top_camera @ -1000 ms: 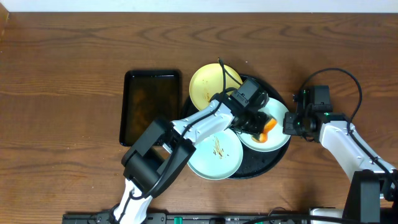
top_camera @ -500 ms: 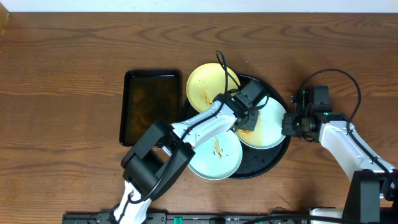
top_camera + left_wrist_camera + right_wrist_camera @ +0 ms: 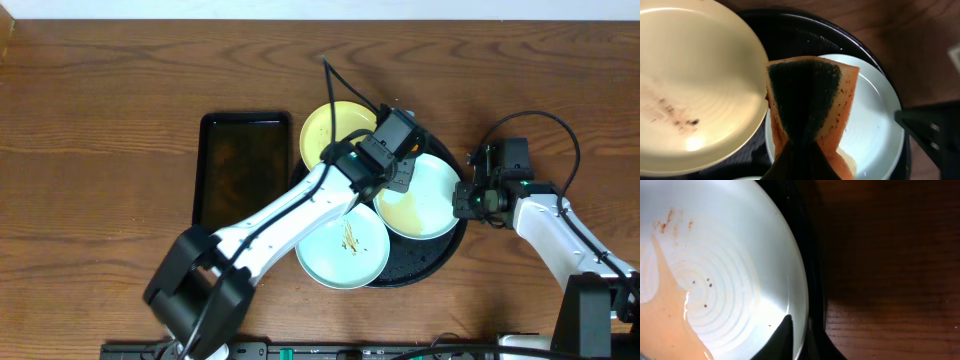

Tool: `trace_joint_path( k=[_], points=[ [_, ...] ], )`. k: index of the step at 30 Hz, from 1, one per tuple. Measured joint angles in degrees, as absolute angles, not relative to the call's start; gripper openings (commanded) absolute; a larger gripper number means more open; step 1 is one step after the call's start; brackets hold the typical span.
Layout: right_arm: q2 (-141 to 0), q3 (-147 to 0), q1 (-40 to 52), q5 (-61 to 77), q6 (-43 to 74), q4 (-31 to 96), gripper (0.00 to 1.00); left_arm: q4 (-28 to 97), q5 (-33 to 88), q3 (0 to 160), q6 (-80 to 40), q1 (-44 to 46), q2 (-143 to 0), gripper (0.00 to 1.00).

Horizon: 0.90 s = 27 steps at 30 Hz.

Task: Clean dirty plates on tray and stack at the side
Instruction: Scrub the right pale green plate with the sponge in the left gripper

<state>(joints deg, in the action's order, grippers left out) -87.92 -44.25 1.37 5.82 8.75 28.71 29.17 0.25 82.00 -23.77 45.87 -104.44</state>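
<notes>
While the sponge [image 3: 807, 95] is pinched in the left hand [image 3: 799, 161], the white plate [image 3: 432, 205] lies directly beneath it, on the side of the tray [image 3: 425, 268] nearest the tabletop's right edge. The plate's right rim is met by the right hand [image 3: 466, 198]; whether it is clamped cannot be told.

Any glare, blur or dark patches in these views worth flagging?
Overhead: sharp and evenly lit, with reflections on the rectangular tray. Left wrist: the sponge is crisp, a glare spot sits on the yellow plate. Right wrist: the white plate looks soft, the table beside it dim.
</notes>
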Motion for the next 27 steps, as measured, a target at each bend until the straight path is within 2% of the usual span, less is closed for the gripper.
trace_joint_path(
  k=[2, 13, 16, 20, 27],
  points=[
    [-87.9, -44.2, 1.4, 6.2, 8.8, 28.7, 0.18, 30.7, 0.3, 82.0, -23.7, 45.8, -103.3, 0.08],
    [-88.1, -44.2, 1.4, 8.1, 8.8, 28.5, 0.22, 34.2, -0.4, 82.0, -23.8, 45.9, -103.3, 0.07],
    [-88.5, -44.2, 1.4, 8.4, 8.7, 27.5, 0.17, 37.3, -3.0, 82.0, -23.7, 45.8, -103.3, 0.07],
    [-89.1, -43.6, 1.4, 8.1, 8.9, 26.3, 0.01, 39.7, -6.4, 82.0, -23.7, 45.8, -103.3, 0.07],
    [-89.6, -43.4, 1.4, 8.0, 10.5, 25.9, 0.01, 37.6, -6.3, 82.0, -23.6, 45.8, -103.3, 0.07]
  ],
)
